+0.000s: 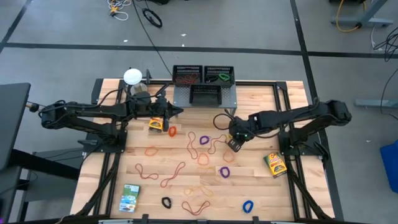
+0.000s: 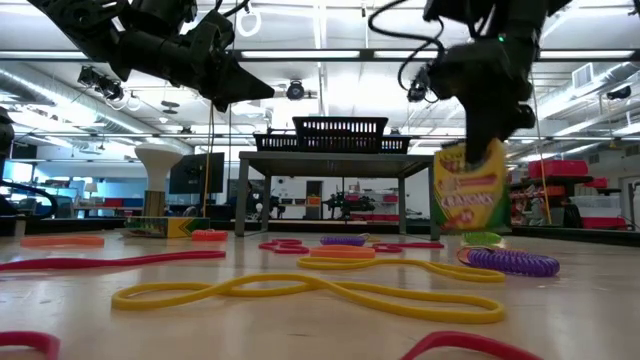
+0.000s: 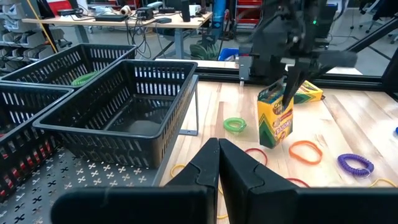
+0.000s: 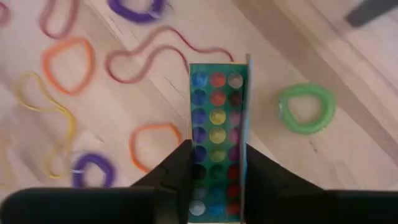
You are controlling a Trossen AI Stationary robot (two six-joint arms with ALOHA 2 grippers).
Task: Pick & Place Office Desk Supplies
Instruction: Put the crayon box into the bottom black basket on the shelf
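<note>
The setting is a robotics lab or workshop. Exposed ceiling ducts (image 2: 60, 75) and strip lights (image 2: 330, 55) run overhead. Cables (image 1: 152, 15) lie on the taped concrete floor (image 1: 249, 25); cluttered workbenches (image 3: 124, 18) stand behind.

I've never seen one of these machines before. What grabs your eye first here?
Probably the right gripper near the table's middle, its dark fingers clamped on an upright yellow-green crayon box. Around it, thin coloured rubber-band loops in orange, red, purple and yellow lie strewn over the pale wooden table. At the back, black mesh trays sit on a grey perforated metal shelf, with the shut left gripper hovering close by.
</note>
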